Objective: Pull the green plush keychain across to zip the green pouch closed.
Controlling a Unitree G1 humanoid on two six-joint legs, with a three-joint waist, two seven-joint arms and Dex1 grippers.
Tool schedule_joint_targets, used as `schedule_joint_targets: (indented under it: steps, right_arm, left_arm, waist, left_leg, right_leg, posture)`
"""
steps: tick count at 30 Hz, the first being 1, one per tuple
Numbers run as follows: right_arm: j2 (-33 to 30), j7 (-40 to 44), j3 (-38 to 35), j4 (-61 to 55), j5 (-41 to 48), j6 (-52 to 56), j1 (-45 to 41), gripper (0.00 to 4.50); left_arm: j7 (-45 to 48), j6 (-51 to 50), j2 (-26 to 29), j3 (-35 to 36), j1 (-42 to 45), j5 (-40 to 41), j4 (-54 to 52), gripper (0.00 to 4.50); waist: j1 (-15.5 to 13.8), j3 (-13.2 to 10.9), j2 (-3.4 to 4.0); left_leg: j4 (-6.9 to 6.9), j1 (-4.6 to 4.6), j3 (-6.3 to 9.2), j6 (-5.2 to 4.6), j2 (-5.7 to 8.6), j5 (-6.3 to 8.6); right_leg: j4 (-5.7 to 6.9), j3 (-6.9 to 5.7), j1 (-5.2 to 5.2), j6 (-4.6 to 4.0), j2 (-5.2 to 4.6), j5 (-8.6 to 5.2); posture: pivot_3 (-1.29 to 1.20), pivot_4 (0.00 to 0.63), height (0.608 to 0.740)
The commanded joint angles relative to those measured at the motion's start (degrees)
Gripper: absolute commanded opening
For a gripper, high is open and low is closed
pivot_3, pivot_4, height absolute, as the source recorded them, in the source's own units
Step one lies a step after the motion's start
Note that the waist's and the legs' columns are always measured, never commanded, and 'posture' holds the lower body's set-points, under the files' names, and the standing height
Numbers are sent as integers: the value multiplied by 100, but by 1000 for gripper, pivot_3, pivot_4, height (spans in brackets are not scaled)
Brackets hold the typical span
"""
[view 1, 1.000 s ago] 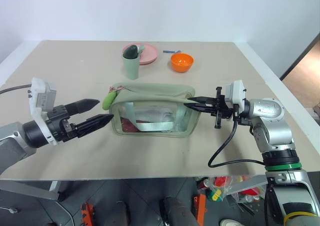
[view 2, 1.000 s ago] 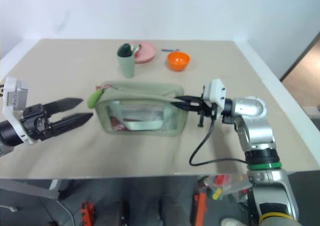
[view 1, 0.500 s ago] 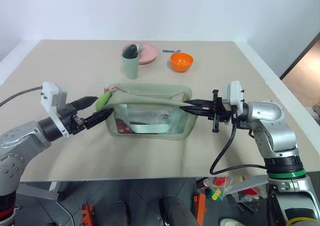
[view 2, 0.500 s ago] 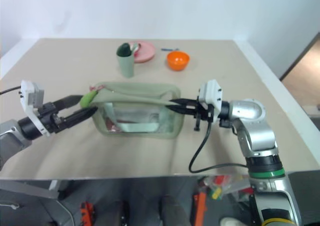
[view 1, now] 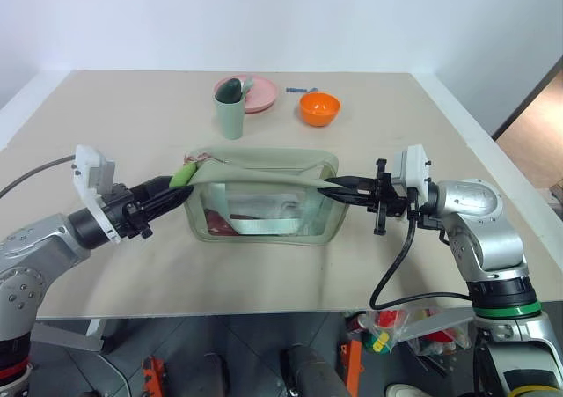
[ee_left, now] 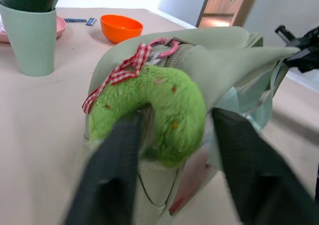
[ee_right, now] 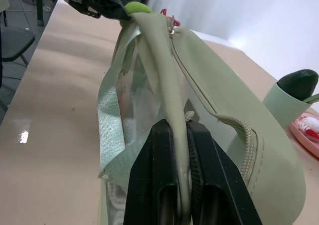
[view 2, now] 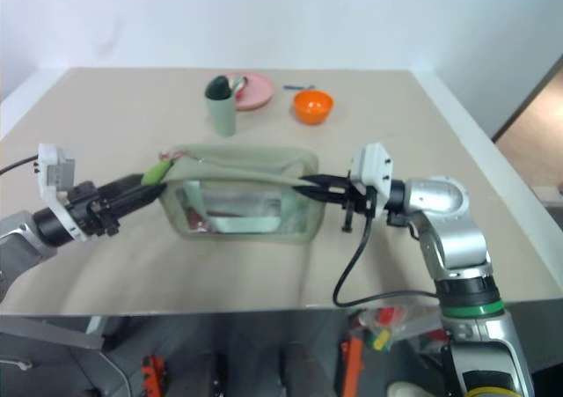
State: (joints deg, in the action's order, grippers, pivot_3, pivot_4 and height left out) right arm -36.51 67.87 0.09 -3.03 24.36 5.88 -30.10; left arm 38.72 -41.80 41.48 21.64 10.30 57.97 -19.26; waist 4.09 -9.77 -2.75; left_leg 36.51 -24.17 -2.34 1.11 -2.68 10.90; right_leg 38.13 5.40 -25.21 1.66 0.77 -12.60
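The green pouch stands mid-table, its clear front panel facing me and its top zipper running across. The green plush keychain hangs at the pouch's left end beside a red checked ribbon. My left gripper points level at that end. In the left wrist view its two fingers press on either side of the plush keychain. My right gripper is shut on the pouch's right end, and the right wrist view shows its fingers clamped on its green top edge.
A pale green cup holding a dark green item stands behind the pouch. A pink plate and an orange bowl lie farther back. Bare tabletop runs in front of the pouch to the near edge.
My left gripper came forward to the pouch's left end and its wide-open fingers closed onto the plush keychain. The right gripper kept its hold and place.
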Motion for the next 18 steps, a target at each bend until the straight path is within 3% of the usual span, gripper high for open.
schedule_joint_targets:
  steps: [1, 3, 11, 18]
  right_arm:
    - [-97, -28, -141, -189, 9, -90, -24, 0]
    - [-108, -31, -145, -165, 10, -104, -38, 0]
    - [-139, -21, -133, -95, -17, -176, -35, 0]
    - [-180, 43, -57, 24, -81, -269, -61, 0]
  left_arm:
    - [-95, -64, 7, 378, 138, 319, 21, 705]
    - [-120, -167, 49, 496, 104, 489, 5, 10]
    - [-197, -530, 313, 697, 409, 1102, -126, 10]
    - [-40, -502, 143, -485, 1902, 660, -26, 10]
  waist:
    - [1, 0, -3]
    - [1, 0, -2]
    - [1, 0, -2]
    - [-24, -1, -5]
  left_leg:
    - [1, 0, 1, 0, -1, 0]
    - [1, 0, 1, 0, -1, 0]
    - [1, -1, 1, 0, 1, 0]
    - [9, 3, 7, 1, 6, -1]
  right_leg:
    - [0, -1, 0, 0, 1, 1]
    - [0, 0, 0, 0, 1, 1]
    - [0, -1, 1, 0, 0, 0]
    - [-1, -5, 13, 6, 0, 4]
  posture:
    - [0, 150, 740]
    - [0, 150, 740]
    - [0, 150, 740]
    - [0, 150, 740]
